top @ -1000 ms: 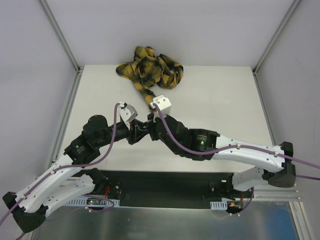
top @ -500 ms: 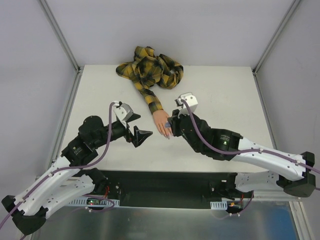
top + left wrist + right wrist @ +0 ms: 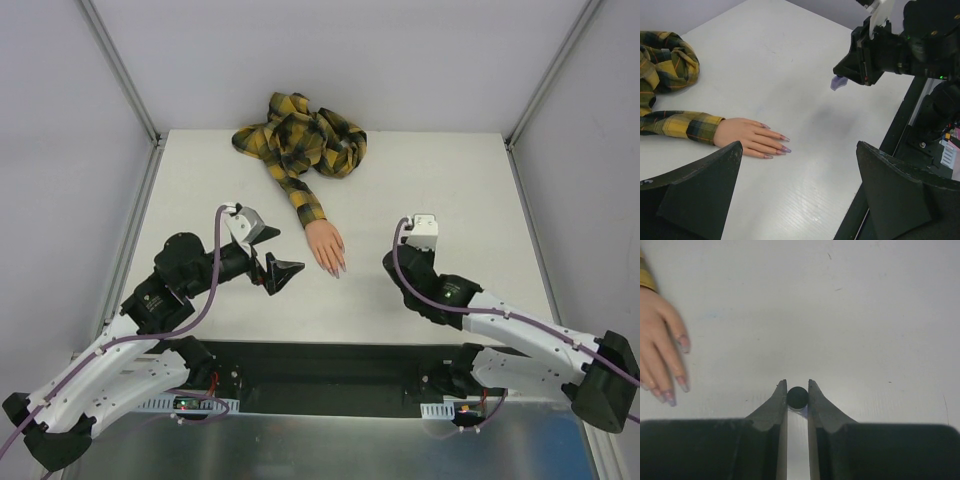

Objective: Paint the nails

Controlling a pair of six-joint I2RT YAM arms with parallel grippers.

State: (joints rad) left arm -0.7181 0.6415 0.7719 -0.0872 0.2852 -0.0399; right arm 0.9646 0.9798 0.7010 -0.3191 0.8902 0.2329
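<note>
Plainly, the nails (image 3: 785,149) tip the mannequin hand (image 3: 324,243), which lies flat on the table (image 3: 460,170) between the two arms. Its plaid sleeve (image 3: 298,192) trails toward the far edge, and its fingers point at the near edge. The right gripper (image 3: 797,386) is pinched on a small purple item (image 3: 838,82) with a dark round top — brush or bottle, I cannot tell. It hangs to the right of the nails, well apart. The left gripper (image 3: 283,273) stands spread and empty near the fingertips — closer, yet the loaded right arm would have to reach leftward to the nails.
</note>
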